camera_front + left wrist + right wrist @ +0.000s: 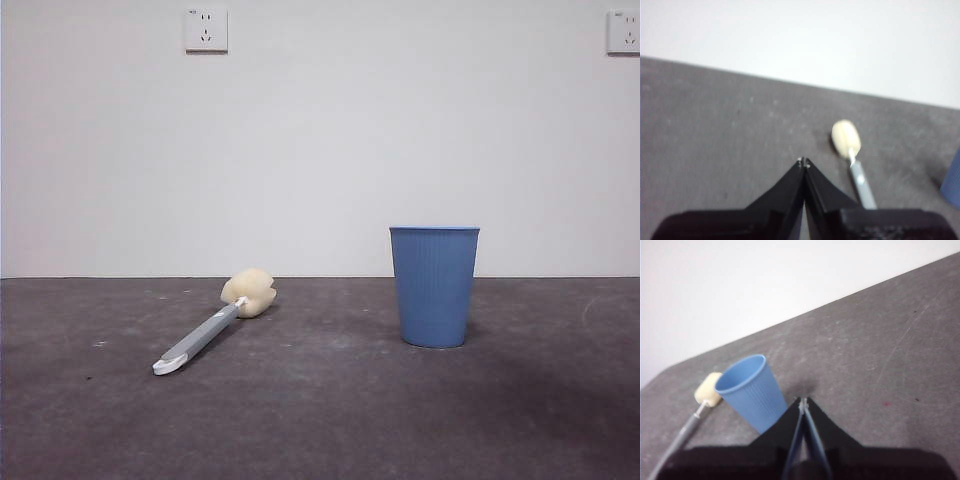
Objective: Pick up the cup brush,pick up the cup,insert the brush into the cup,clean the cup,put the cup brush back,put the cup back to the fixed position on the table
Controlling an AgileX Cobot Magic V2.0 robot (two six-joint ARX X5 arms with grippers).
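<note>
A dark grey, matte, lightly scuffed desk point(320, 420) runs back to a plain white wall point(320, 140) carrying two white power sockets point(206, 30). The cup brush point(215, 325) lies flat on the desk, its slim grey handle ending in a white tip toward the camera, its rounded cream-yellow sponge head toward the wall. Well apart from it stands the cup point(434, 286), upright, blue ribbed plastic tapering to its base. The left gripper point(804, 162) hangs well back from the brush, jaws pressed together and empty; the right gripper point(803, 400) hovers well back from the cup, jaws likewise closed on nothing.
</note>
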